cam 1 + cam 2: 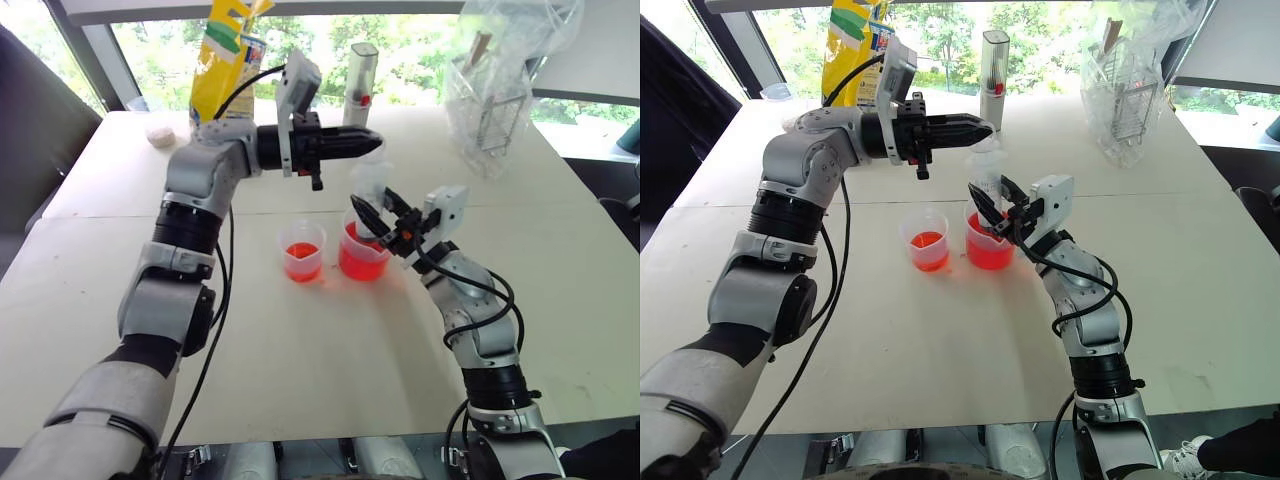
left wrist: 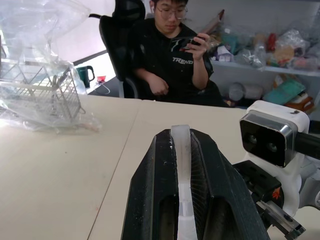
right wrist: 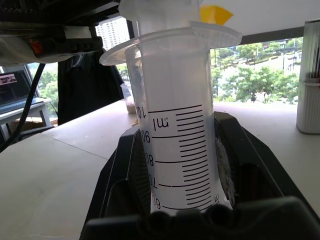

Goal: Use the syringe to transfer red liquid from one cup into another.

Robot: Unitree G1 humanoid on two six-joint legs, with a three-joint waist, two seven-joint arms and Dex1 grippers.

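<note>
Things on the pale surface [image 1: 300,350]

Two cups [image 1: 303,250] [image 1: 363,255], a tall clear canister, a yellow bag [image 1: 225,60] and a wrapped wire basket [image 1: 1125,100] are set on it.

Left arm raised, forearm reaching across toward robot's right, wrist level. Left claw [image 1: 372,146] pointing right, fingers [image 2: 155,200] pinched on plunger top of syringe [image 3: 175,145]. Right arm lower, elbow bent, forearm angled forward-left and slightly up. Right claw [image 1: 992,215] clamped around syringe barrel, holding it upright.
</note>
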